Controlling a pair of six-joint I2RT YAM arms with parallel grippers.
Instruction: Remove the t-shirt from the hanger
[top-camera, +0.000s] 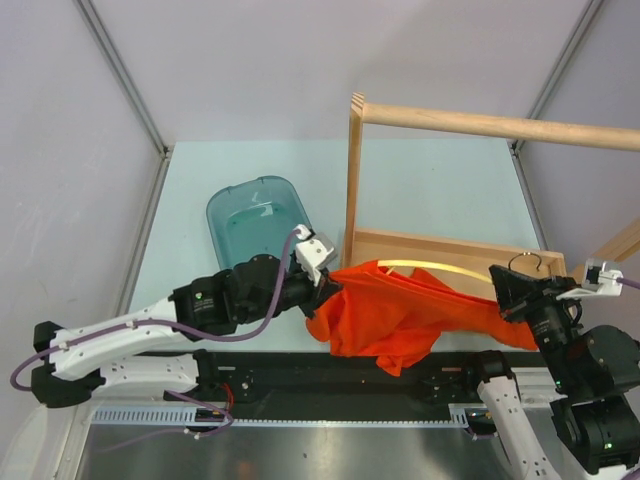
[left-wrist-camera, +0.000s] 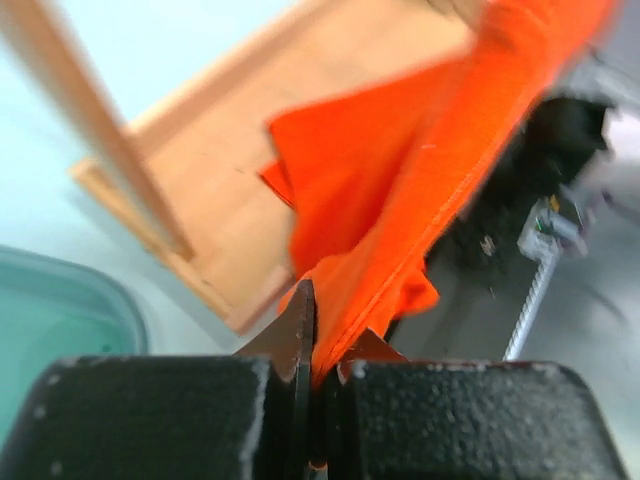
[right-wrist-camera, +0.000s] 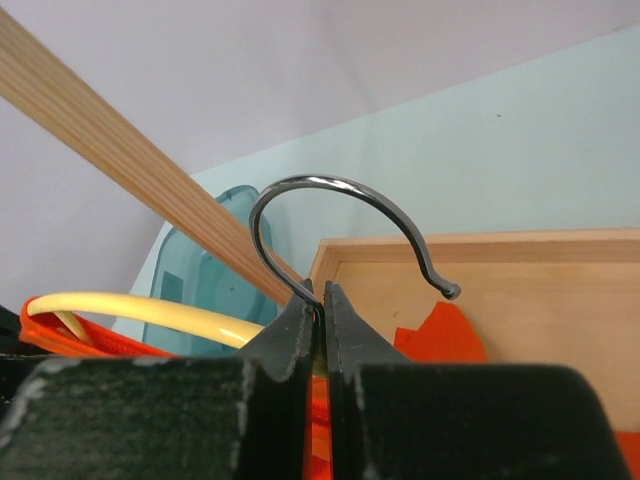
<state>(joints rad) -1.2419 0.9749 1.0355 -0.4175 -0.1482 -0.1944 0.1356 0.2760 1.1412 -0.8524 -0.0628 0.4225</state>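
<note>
Right end effector (right-wrist-camera: 320, 300) tight on hanger (right-wrist-camera: 150, 308)

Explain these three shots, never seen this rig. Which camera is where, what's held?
Two robot arms are bolted at the near edge of a table. The wide picture looks down from above and behind them; the other two come from a camera on each wrist, looking along its fingers. On the table: a teal plastic tub and a wooden rack. The left gripper is shut on an orange t-shirt. The right gripper is shut on the pale-yellow hanger at the base of its metal hook; the hanger's loop sits inside the shirt.
</note>
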